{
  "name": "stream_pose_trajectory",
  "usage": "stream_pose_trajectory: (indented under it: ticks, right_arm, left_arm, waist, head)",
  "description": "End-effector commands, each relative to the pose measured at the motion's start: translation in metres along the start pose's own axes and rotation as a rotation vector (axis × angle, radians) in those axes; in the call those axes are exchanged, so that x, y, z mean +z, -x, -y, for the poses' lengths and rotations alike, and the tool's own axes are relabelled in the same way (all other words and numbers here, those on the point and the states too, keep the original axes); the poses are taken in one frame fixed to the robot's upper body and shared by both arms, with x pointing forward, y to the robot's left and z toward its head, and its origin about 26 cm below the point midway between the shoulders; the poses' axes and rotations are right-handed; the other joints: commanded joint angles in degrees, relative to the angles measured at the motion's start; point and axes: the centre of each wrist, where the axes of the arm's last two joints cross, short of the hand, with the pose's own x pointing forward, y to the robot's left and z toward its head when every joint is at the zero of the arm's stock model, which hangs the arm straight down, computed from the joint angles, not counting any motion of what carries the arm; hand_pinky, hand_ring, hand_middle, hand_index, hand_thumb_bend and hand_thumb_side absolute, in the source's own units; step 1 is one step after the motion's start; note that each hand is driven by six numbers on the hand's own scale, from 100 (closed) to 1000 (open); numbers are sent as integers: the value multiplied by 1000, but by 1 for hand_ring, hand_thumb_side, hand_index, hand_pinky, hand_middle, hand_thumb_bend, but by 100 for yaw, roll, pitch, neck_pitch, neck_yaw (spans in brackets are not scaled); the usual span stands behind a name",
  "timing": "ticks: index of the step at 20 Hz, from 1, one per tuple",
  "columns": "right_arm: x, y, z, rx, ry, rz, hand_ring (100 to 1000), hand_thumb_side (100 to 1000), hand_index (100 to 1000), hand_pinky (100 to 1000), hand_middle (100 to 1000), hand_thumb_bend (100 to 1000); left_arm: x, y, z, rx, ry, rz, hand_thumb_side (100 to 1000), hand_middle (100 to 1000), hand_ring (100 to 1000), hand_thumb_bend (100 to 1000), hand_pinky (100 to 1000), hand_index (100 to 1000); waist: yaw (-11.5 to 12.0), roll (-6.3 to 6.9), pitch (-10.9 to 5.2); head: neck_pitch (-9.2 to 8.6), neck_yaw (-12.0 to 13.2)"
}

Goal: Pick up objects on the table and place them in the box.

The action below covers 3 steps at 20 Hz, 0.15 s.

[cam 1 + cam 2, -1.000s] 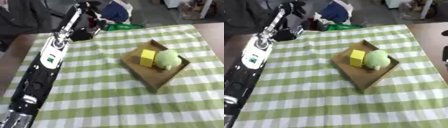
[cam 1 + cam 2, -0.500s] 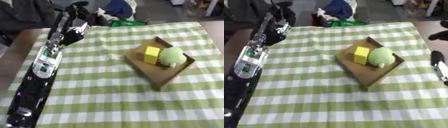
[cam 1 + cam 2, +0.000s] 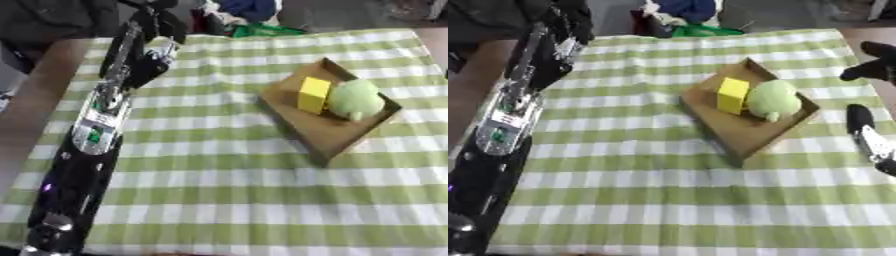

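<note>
Yellow block (image 3: 312, 94) and green plush toy (image 3: 355, 99) sit touching inside my brown cardboard box (image 3: 331, 131); whether my left hand (image 3: 159, 19) or right hand (image 3: 875, 65) has its fingers clenched, I cannot tell.

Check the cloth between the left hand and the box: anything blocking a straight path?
Nothing visible. The left hand is at the table's far left corner, the box sits right of centre, and the checked cloth between them lies bare. The box already holds a yellow block and a green plush.
</note>
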Motion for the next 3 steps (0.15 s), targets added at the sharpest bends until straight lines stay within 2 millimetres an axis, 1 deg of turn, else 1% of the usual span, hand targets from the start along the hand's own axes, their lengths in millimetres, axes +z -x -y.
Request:
stream_pose_trajectory:
  ticks: [1,3]
  right_arm:
    - [-4,-7,5,24,-13,32,813,419,976,876,706,100]
    - [-5,-8,4,24,-18,35,813,417,976,876,706,100]
  left_arm:
    - [-3,-8,-8,-11,-13,27,590,583,576,284,674,848]
    - [-2,-8,-7,-10,-9,25,592,583,575,282,675,848]
  waist:
    - [-6,-13,-97]
    - [-13,-12,-94]
  head:
    - [79,15]
    - [87,1]
